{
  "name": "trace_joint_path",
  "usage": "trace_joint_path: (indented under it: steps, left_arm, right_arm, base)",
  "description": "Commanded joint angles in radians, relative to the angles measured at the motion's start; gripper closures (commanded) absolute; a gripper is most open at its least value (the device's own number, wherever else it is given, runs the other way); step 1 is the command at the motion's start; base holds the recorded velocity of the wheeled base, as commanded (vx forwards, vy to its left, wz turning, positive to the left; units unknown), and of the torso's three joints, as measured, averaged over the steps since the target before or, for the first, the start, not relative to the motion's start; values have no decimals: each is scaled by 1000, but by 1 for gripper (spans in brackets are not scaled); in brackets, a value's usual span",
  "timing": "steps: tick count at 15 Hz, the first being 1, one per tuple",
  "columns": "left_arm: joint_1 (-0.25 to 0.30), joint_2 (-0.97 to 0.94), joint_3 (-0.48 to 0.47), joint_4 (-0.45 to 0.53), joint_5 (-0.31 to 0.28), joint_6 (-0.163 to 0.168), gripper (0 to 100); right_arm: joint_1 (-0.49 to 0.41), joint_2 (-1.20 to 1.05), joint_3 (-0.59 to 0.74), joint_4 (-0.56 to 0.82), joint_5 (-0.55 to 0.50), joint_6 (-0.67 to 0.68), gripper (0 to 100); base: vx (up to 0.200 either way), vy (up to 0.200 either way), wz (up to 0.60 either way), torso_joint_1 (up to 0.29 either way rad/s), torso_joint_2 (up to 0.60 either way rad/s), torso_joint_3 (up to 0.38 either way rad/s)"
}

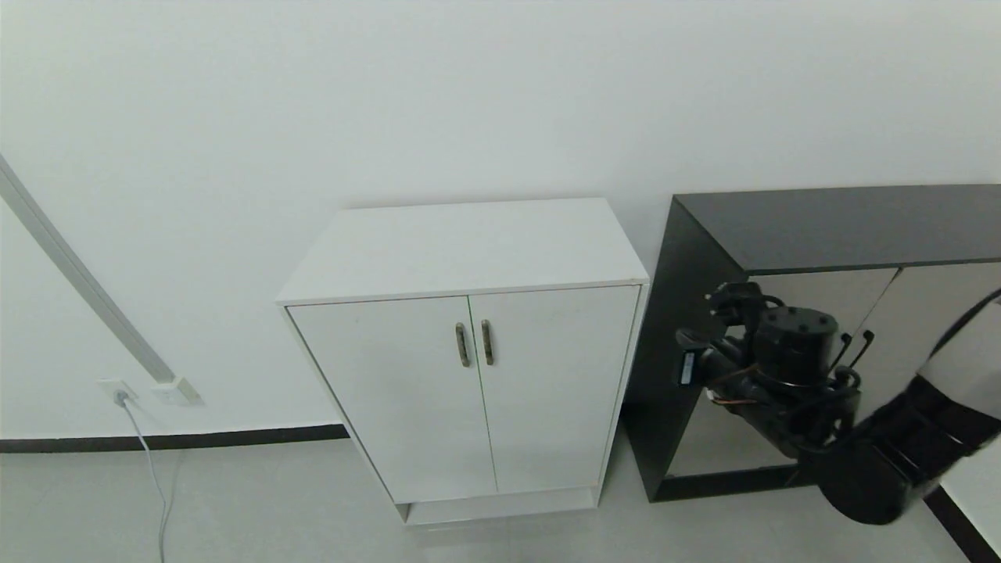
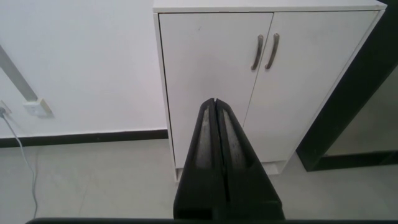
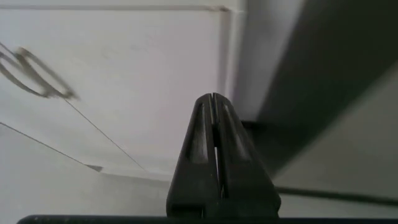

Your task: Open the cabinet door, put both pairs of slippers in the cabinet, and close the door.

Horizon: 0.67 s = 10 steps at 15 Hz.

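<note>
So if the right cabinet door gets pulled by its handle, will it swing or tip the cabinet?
The door likely swings as a rigid panel; its handle by the centre seam suggests outer hinges. The cabinet sits flat on the floor, so tipping seems unlikely.

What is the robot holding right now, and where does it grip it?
Nothing: the left gripper and the right gripper are both shut and empty.

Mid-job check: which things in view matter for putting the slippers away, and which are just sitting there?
For the job:
- white two-door wooden cabinet, both doors shut
- bronze metal bar handles at the doors' meeting edges

Just there:
- black side cabinet with glossy doors
- white wall socket with plugged-in grey cable
- grey wall conduit
</note>
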Motion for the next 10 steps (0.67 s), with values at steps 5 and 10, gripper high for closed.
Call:
trace_joint_path:
  steps: [5,10]
  left_arm:
    - [1,1,0,1,0,-1,100]
    - [1,1,0,-1,0,-1,100]
  right_arm:
    - [-268,-328,552,-245,-25,-9,100]
    - [-314,-593,674,-179,-10,-11,100]
  base:
    - [0,0,0,0,0,0]
    - [0,0,0,0,0,0]
